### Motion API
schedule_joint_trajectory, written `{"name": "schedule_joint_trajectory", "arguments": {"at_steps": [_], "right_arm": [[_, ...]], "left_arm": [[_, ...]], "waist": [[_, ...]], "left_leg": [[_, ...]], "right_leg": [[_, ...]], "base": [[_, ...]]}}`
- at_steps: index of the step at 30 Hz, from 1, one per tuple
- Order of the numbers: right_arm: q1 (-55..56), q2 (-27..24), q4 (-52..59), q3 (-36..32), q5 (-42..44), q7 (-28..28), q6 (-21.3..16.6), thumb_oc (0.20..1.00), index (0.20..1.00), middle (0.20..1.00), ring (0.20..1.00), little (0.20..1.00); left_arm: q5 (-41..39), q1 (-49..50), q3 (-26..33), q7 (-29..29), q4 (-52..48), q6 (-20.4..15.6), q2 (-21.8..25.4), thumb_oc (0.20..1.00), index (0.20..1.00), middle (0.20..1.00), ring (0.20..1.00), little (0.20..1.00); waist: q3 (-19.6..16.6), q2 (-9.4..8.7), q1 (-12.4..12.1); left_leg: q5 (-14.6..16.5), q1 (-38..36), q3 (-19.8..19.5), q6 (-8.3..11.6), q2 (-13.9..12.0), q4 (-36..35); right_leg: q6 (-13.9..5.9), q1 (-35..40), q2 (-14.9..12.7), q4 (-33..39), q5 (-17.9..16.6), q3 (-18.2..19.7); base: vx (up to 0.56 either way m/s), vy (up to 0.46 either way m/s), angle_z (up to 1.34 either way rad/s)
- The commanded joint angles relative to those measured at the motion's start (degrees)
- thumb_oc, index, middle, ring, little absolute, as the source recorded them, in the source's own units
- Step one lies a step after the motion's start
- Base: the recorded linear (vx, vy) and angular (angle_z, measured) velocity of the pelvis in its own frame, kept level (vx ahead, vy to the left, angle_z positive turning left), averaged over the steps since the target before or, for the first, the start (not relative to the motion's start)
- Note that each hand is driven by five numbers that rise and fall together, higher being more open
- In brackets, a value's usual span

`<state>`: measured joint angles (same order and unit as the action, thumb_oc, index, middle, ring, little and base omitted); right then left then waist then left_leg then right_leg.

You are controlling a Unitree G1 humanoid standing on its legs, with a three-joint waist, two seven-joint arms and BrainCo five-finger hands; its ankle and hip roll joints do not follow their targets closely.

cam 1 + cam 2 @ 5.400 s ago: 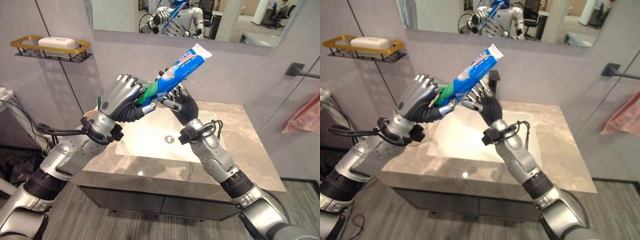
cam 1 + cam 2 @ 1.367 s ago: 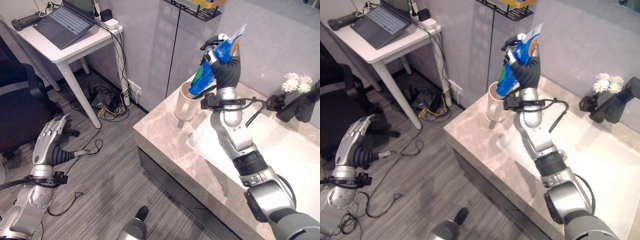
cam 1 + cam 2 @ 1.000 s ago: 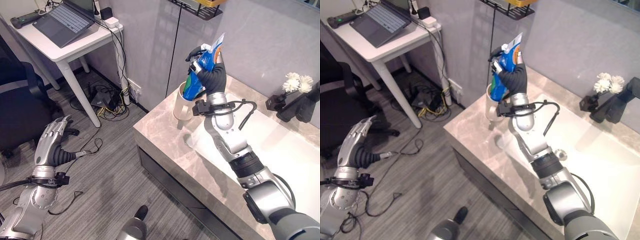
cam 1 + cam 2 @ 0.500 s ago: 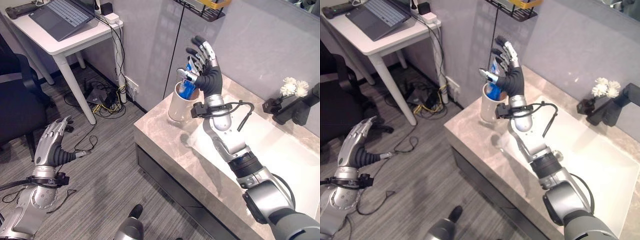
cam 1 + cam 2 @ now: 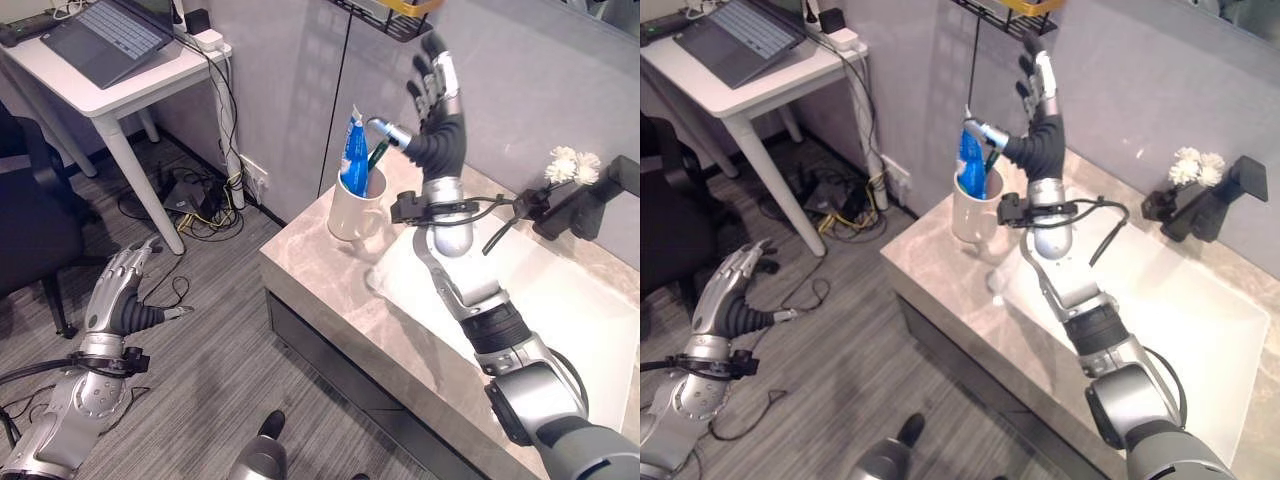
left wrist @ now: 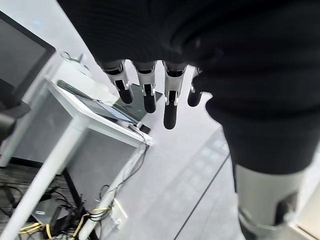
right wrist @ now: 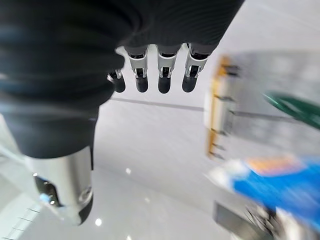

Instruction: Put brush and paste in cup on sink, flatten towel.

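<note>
A white cup (image 5: 349, 214) stands at the left end of the marble sink counter (image 5: 330, 290). In it stand a blue toothpaste tube (image 5: 354, 153) and a green toothbrush (image 5: 376, 156), both leaning a little; the tube (image 7: 280, 187) also shows blurred in the right wrist view. My right hand (image 5: 434, 110) is raised above and to the right of the cup, fingers straight and spread, holding nothing. Over the floor at lower left hangs my left hand (image 5: 122, 297), fingers straight and empty.
A white basin (image 5: 560, 300) fills the counter's middle. White flowers (image 5: 565, 165) and a black tap (image 5: 600, 195) stand at the back. A gold wall shelf (image 5: 405, 12) hangs above the cup. A white desk with a laptop (image 5: 105, 30) and floor cables are at left.
My right hand has let go of the toothpaste tube, which now stands in the cup, and has moved to the right. The camera turned far to the left.
</note>
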<state>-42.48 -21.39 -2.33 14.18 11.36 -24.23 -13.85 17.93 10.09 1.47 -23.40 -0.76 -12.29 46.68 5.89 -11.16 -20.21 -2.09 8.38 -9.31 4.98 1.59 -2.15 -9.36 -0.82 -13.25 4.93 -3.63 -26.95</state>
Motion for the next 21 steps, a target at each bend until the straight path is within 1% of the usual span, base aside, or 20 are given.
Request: {"name": "schedule_joint_trajectory", "arguments": {"at_steps": [1,2,4,5,6,7,9,10,11,12,13,14,15,16,17,18,19,20,21], "right_arm": [[3.6,-6.9,8.6,-5.7,-10.4,-4.4,-3.6,1.000,1.000,1.000,1.000,1.000],[5.5,-8.3,10.0,-7.5,-12.9,-5.1,-3.5,1.000,1.000,1.000,1.000,1.000],[10.9,-13.2,12.6,-11.9,-19.9,-6.8,-2.9,1.000,1.000,1.000,1.000,1.000],[13.5,-14.9,13.5,-14.2,-22.1,-7.7,-2.7,1.000,1.000,1.000,1.000,1.000],[16.9,-16.5,13.8,-17.3,-24.0,-8.5,-2.3,1.000,1.000,1.000,1.000,1.000],[17.2,-16.5,14.0,-17.5,-24.1,-8.5,-2.2,1.000,1.000,1.000,1.000,1.000],[22.7,-17.6,12.0,-22.9,-25.4,-10.2,-1.2,1.000,1.000,1.000,1.000,1.000],[25.1,-18.1,10.5,-25.3,-25.9,-11.0,-0.9,1.000,1.000,1.000,1.000,1.000],[26.8,-18.5,8.5,-27.3,-27.3,-12.8,0.2,1.000,1.000,1.000,1.000,1.000],[28.8,-19.5,5.2,-28.8,-28.7,-14.1,1.1,1.000,1.000,1.000,1.000,1.000],[30.5,-19.1,3.0,-30.4,-28.8,-15.4,2.1,1.000,1.000,1.000,1.000,1.000],[32.5,-18.6,-0.3,-32.2,-28.5,-16.9,3.0,1.000,1.000,1.000,1.000,1.000],[35.4,-17.7,-4.2,-34.4,-28.0,-18.1,4.1,1.000,1.000,1.000,1.000,1.000],[35.5,-17.7,-4.3,-34.5,-28.0,-18.2,3.9,1.000,1.000,1.000,1.000,1.000],[38.3,-15.8,-8.0,-37.7,-27.2,-19.9,5.2,1.000,1.000,1.000,1.000,1.000],[38.3,-15.8,-8.0,-37.7,-27.2,-19.9,5.2,1.000,1.000,1.000,1.000,1.000],[42.0,-14.3,-14.0,-40.6,-26.1,-22.2,6.4,1.000,1.000,1.000,1.000,1.000],[42.0,-14.3,-14.0,-40.5,-26.1,-22.2,6.3,1.000,1.000,1.000,1.000,1.000],[45.7,-13.0,-18.9,-42.5,-24.8,-23.3,7.5,1.000,1.000,1.000,1.000,1.000]], "left_arm": [[-0.7,-0.5,0.7,-1.0,0.0,-2.4,-1.1,1.000,1.000,1.000,1.000,1.000],[-0.6,-0.1,0.9,-0.8,-0.3,-2.6,-1.4,1.000,1.000,1.000,1.000,1.000],[-0.2,1.0,2.3,-0.4,-0.7,-3.3,-1.7,1.000,1.000,1.000,1.000,1.000],[-0.2,1.5,2.9,-0.4,-0.5,-3.5,-2.1,1.000,1.000,1.000,1.000,1.000],[-0.2,2.0,3.4,-0.3,-0.3,-3.7,-2.6,1.000,1.000,1.000,1.000,1.000],[-0.2,1.9,3.2,-0.3,-0.3,-3.7,-2.6,1.000,1.000,1.000,1.000,1.000],[-0.2,2.9,4.2,0.0,-0.2,-3.9,-3.5,1.000,1.000,1.000,1.000,1.000],[-0.4,3.5,4.8,0.2,-0.1,-3.9,-3.9,1.000,1.000,1.000,1.000,1.000],[-0.7,3.9,5.3,0.2,0.1,-4.0,-4.3,1.000,1.000,1.000,1.000,1.000],[-1.1,4.4,5.9,0.1,0.3,-4.1,-4.8,1.000,1.000,1.000,1.000,1.000],[-2.1,4.9,6.9,-0.2,0.5,-4.0,-5.7,1.000,1.000,1.000,1.000,1.000],[-3.3,5.1,7.7,-0.7,0.8,-3.9,-6.5,1.000,1.000,1.000,1.000,1.000],[-5.0,4.9,8.2,-0.9,2.1,-3.7,-7.5,1.000,1.000,1.000,1.000,1.000],[-5.1,4.8,8.1,-0.8,2.2,-3.8,-7.4,1.000,1.000,1.000,1.000,1.000],[-6.7,4.6,9.0,-0.9,3.8,-3.3,-8.9,1.000,1.000,1.000,1.000,1.000],[-6.7,4.6,9.0,-0.9,3.8,-3.3,-8.9,1.000,1.000,1.000,1.000,1.000],[-7.9,5.1,10.6,-1.0,4.5,-2.8,-11.0,1.000,1.000,1.000,1.000,1.000],[-7.9,5.1,10.6,-1.0,4.5,-2.8,-11.0,1.000,1.000,1.000,1.000,1.000],[-8.7,5.7,11.6,-1.2,5.7,-2.2,-12.8,1.000,1.000,1.000,1.000,1.000]], "waist": [[-4.1,1.81,3.1],[-4.2,2.10,4.0],[-4.5,2.78,5.9],[-4.6,3.08,6.9],[-4.7,3.49,8.4],[-4.7,3.48,8.2],[-4.8,4.14,10.1],[-4.8,4.46,10.8],[-4.6,4.90,11.4],[-4.2,5.41,11.6],[-3.7,6.05,11.9],[-3.1,6.69,12.5],[-2.4,7.29,14.0],[-2.4,7.33,13.9],[-2.3,8.08,15.5],[-2.3,8.08,15.5],[-2.5,8.48,16.4],[-2.6,8.48,16.3],[-2.6,8.53,17.4]], "left_leg": [[-1.1,-0.7,1.7,-3.92,1.2,-2.8],[-0.8,-1.2,2.1,-4.13,1.3,-2.8],[-0.3,-2.3,3.2,-4.59,1.4,-2.8],[0.0,-2.9,3.9,-4.78,1.4,-2.8],[0.4,-3.6,4.6,-5.08,1.5,-2.8],[0.1,-3.4,4.7,-5.19,1.7,-2.8],[1.0,-4.8,6.3,-5.53,1.6,-2.8],[0.8,-5.0,7.0,-5.87,1.8,-2.8],[1.3,-5.7,7.9,-5.93,1.5,-2.8],[1.2,-6.1,9.1,-6.11,1.3,-2.8],[1.8,-6.7,10.5,-6.16,0.7,-2.8],[1.7,-7.0,11.2,-6.30,0.4,-2.8],[1.2,-7.1,11.4,-6.61,0.3,-2.8],[0.9,-6.9,11.4,-6.52,0.2,-2.8],[0.5,-7.2,12.1,-7.00,0.3,-2.8],[0.5,-7.2,12.1,-7.00,0.3,-2.8],[0.3,-7.3,13.6,-7.22,0.6,-2.8],[0.3,-7.3,13.7,-7.20,0.6,-2.8],[1.0,-8.1,14.3,-7.00,1.0,-2.8]], "right_leg": [[-4.80,4.9,-4.9,-1.5,-9.9,3.3],[-4.87,4.8,-5.1,-1.9,-10.0,3.7],[-5.05,4.4,-5.5,-2.9,-10.3,4.9],[-5.08,4.1,-5.7,-3.4,-10.5,5.6],[-5.17,3.7,-6.0,-3.9,-10.9,6.6],[-5.18,3.5,-6.1,-4.0,-11.2,6.7],[-5.42,3.2,-6.5,-4.5,-11.8,7.7],[-5.47,2.7,-6.8,-4.9,-12.3,8.4],[-5.44,2.3,-6.7,-5.8,-11.8,8.7],[-5.27,1.4,-6.6,-7.4,-11.0,8.4],[-4.97,0.7,-6.3,-9.1,-9.2,6.7],[-4.41,0.1,-5.4,-11.5,-7.4,5.9],[-3.05,-1.0,-2.4,-14.2,-4.3,7.5],[-2.75,-1.3,-2.3,-14.6,-4.2,7.5],[-0.86,-3.6,3.1,-17.1,0.2,10.7],[-0.86,-3.6,3.1,-17.1,0.2,10.7],[0.49,-5.3,6.4,-18.4,2.3,11.0],[0.51,-5.3,6.5,-18.4,2.3,11.0],[1.60,-5.0,8.5,-16.9,4.2,12.3]], "base": [[0.02,0.075,-0.11],[0.03,0.076,-0.20],[0.02,0.100,-0.26],[0.01,0.115,-0.30],[-0.01,0.087,-0.30],[-0.01,0.091,-0.35],[0.01,0.086,-0.39],[0.01,0.090,-0.44],[-0.05,0.107,-0.49],[-0.04,0.099,-0.46],[-0.08,0.116,-0.50],[-0.07,0.118,-0.76],[-0.08,0.075,-0.70],[-0.04,0.097,-0.60],[0.00,0.054,-0.18],[0.02,0.105,-0.34],[0.01,0.041,-0.34],[0.05,0.016,-0.53],[0.05,-0.045,-0.37]]}}
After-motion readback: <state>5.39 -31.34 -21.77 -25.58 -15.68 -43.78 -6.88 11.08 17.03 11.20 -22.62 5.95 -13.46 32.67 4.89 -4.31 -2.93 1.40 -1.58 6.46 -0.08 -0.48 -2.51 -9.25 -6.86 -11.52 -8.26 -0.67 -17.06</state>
